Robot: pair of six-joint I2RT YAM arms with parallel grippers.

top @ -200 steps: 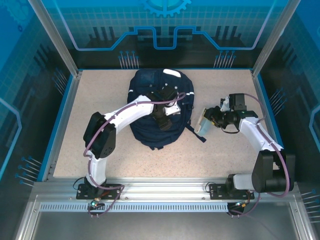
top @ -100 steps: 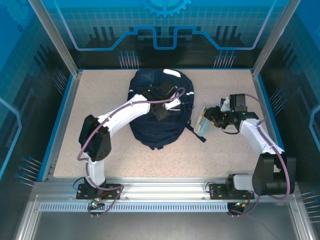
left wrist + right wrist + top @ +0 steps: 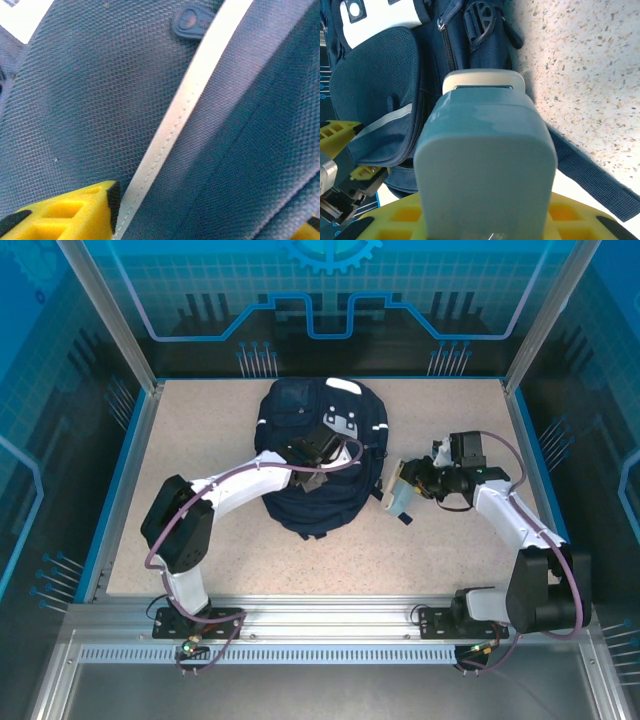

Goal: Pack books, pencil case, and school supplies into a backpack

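Note:
The navy backpack (image 3: 300, 405) lies flat in the middle of the table, its white patches at the far end. My left gripper (image 3: 312, 462) rests on its middle. In the left wrist view the left gripper (image 3: 212, 212) has navy fabric and a white stripe (image 3: 175, 125) between its yellow fingers (image 3: 75, 215), open over the backpack (image 3: 90, 100). My right gripper (image 3: 415, 485) is shut on a light blue pencil case (image 3: 402, 492) with a cream end, just right of the backpack. The pencil case (image 3: 485, 150) points at the backpack's zip opening (image 3: 380, 65). The books are out of view.
A dark strap (image 3: 590, 175) trails from the backpack onto the speckled table (image 3: 200, 420) under the pencil case. The left gripper's yellow fingers (image 3: 340, 130) show at the backpack's flap edge in the right wrist view. Blue walls (image 3: 130, 450) rim the table.
My left gripper has moved down and to the left across the backpack with its jaws open. My right gripper has carried the pencil case slightly left, closer to the backpack.

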